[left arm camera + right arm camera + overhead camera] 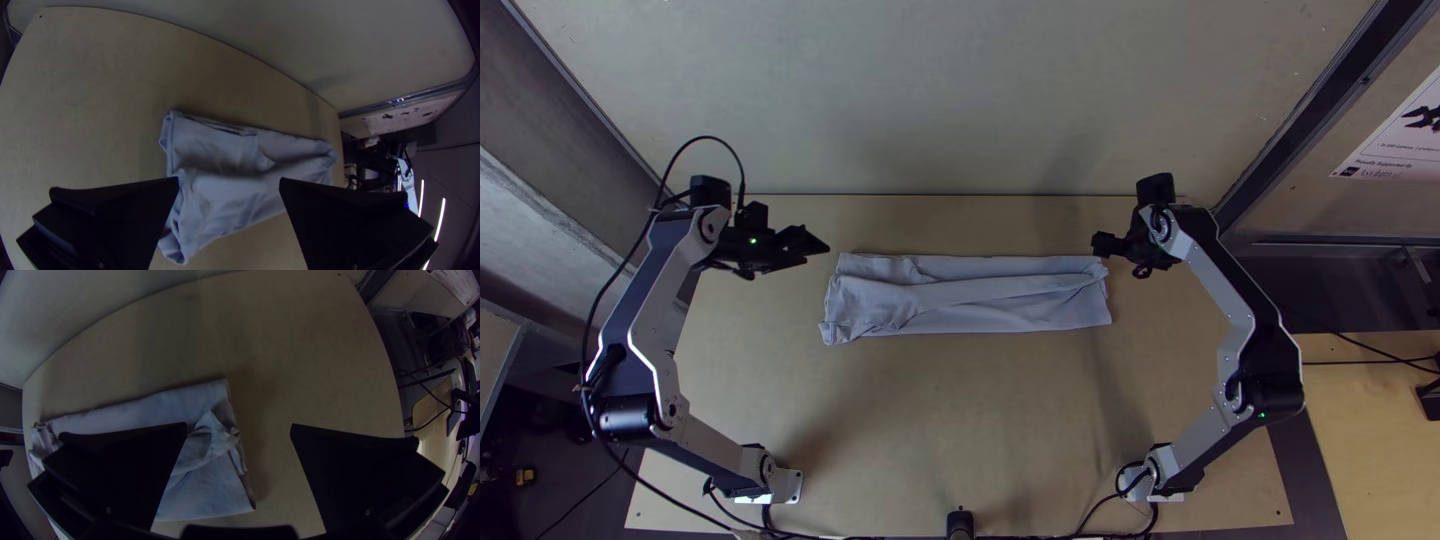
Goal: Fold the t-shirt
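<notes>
bench (960,430): bare wood along near edge | t-shirt (970,295): mid-bench, folded to a long crosswise strip, creased, left end rumpled | left gripper (815,245): near strip's far left corner, fingers spread, holding nothing | right gripper (1104,248): at far right corner, fingers spread, holding nothing | pale panel (960,100): behind bench

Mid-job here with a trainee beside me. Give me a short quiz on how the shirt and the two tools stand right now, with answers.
1. How does the shirt lie on the table?
a) spread out flat
b) folded into a long, narrow strip
c) bunched into a ball

2. True or false: the left tool is open.

3. Fill in: in the top view, the right tool is nearest the shirt's ___ end.

Key: 1 b; 2 true; 3 right
</notes>
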Motion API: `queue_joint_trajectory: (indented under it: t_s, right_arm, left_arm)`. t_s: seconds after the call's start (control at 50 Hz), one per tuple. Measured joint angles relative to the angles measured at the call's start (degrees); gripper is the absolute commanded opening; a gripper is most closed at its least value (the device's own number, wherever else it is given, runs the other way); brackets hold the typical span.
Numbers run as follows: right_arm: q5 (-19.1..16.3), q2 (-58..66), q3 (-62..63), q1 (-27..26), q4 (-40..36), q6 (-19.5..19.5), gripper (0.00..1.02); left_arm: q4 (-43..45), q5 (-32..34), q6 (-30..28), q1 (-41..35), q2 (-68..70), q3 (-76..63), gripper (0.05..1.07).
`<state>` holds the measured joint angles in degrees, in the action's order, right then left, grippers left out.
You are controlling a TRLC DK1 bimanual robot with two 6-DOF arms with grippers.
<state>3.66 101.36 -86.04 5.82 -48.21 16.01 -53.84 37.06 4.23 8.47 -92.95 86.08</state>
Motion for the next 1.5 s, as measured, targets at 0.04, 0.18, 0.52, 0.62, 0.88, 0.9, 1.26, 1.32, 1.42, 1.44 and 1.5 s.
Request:
queue_joint_trajectory:
  t_s: [0.04, 0.18, 0.52, 0.62, 0.88, 0.9, 1.26, 1.32, 1.42, 1.44, 1.5]
  right_arm:
    - [0.0, -1.0, 0.3, 0.0, 0.1, 0.0, 0.99]
    - [0.0, -3.0, 1.3, 0.0, 0.2, -0.2, 0.99]
    - [0.0, -5.8, 3.7, 1.0, 0.2, -1.5, 0.99]
    - [0.0, -5.8, 4.7, 1.3, 0.2, -1.5, 0.99]
    - [0.0, -5.8, 5.5, 1.4, 0.2, -1.5, 0.99]
    - [0.0, -5.8, 5.5, 1.5, 0.2, -1.5, 0.99]
    - [0.0, -4.4, 5.5, 2.4, 0.2, -1.5, 0.99]
    - [0.0, -3.9, 5.5, 2.7, 0.2, -1.5, 0.99]
    - [0.0, -3.1, 5.5, 3.0, 0.2, -1.5, 0.99]
    - [0.0, -2.9, 5.5, 3.1, 0.2, -1.5, 0.99]
    - [0.0, -2.6, 5.5, 3.3, 0.2, -1.5, 0.99]
  left_arm:
    - [-0.6, 1.8, -1.4, 0.9, 0.8, -1.2, 1.03]
    - [-1.0, 6.4, -7.7, 4.2, 1.2, -6.8, 1.03]
    - [0.4, 12.5, -20.5, 7.6, -6.4, -13.6, 1.03]
    - [3.3, 12.2, -20.8, 7.6, -8.2, -14.4, 1.03]
    - [9.6, 9.0, -17.9, 7.4, -11.2, -14.4, 1.03]
    - [9.9, 8.9, -17.7, 7.4, -11.4, -14.4, 1.03]
    - [11.4, 9.0, -16.2, 3.6, -14.0, -14.4, 1.03]
    - [12.0, 9.0, -15.0, 2.3, -14.1, -14.4, 1.03]
    - [13.9, 9.0, -12.9, -0.4, -14.1, -14.5, 1.03]
    - [14.5, 9.0, -12.4, -1.0, -14.1, -14.6, 1.03]
    - [16.1, 9.0, -10.8, -3.1, -14.1, -14.8, 1.03]
